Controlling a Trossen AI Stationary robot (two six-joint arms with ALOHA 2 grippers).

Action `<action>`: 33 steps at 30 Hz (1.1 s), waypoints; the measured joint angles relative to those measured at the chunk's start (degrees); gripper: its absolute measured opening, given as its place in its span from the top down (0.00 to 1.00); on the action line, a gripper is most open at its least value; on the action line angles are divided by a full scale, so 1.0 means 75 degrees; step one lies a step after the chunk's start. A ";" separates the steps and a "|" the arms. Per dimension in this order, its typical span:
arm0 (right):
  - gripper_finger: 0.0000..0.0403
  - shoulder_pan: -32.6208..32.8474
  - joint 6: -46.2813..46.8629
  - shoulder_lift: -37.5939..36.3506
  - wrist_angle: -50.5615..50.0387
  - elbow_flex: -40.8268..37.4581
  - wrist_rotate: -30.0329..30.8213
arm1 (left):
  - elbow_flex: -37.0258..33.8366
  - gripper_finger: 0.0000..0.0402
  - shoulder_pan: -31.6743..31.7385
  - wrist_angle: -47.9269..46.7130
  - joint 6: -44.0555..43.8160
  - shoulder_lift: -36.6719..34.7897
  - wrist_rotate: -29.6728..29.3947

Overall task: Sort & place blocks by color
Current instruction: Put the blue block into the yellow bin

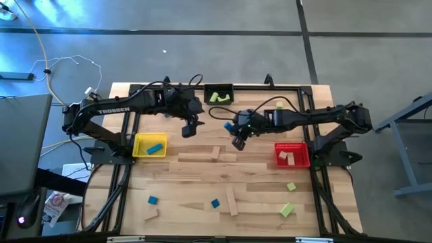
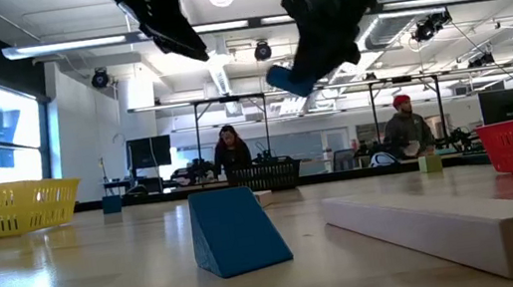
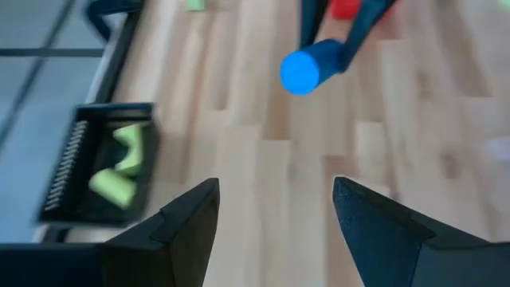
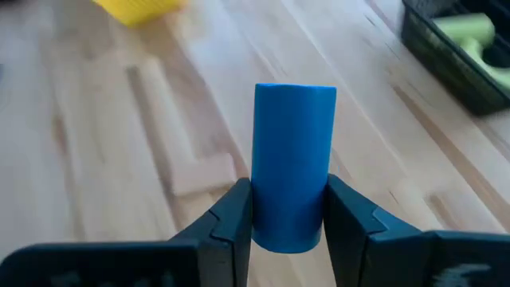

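My right gripper (image 4: 288, 209) is shut on a blue cylinder (image 4: 293, 159) above the middle of the table (image 1: 202, 177). It also shows in the high view (image 1: 237, 139) and the low view (image 2: 299, 75). My left gripper (image 3: 275, 223) is open and empty, in the air just left of it (image 1: 190, 128). The left wrist view shows the cylinder's round end (image 3: 301, 72). Loose blue (image 1: 152, 200), green (image 1: 287, 210) and plain wood blocks (image 1: 231, 201) lie flat on the near half of the table. My right gripper pinches the blue cylinder's curved side near one end (image 4: 288, 227) between its two fingers (image 4: 233, 214). The cylinder lies across the fingers and sticks out to one side of them. It is lifted clear of the table (image 2: 286, 79), and the fingers slant downward.
A yellow bin (image 1: 140, 152) with a blue block stands at the left. A red bin (image 1: 280, 162) with wood blocks stands at the right. A black bin (image 1: 229, 88) with green blocks stands at the far edge. A blue wedge (image 2: 237, 230) and a wood bar (image 2: 459, 226) lie near the front. People sit in the room behind.
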 joint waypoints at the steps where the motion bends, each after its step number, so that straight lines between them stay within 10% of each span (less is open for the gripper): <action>1: 0.76 0.0030 -0.0089 0.0000 0.0186 0.0000 -0.0055 | 0.0000 0.42 -0.0029 0.0034 -0.0003 0.0000 0.0133; 33: 0.76 0.0292 -0.1758 0.0003 0.3419 0.0009 -0.0558 | -0.0003 0.42 -0.0940 0.1662 -0.1184 0.0000 0.0174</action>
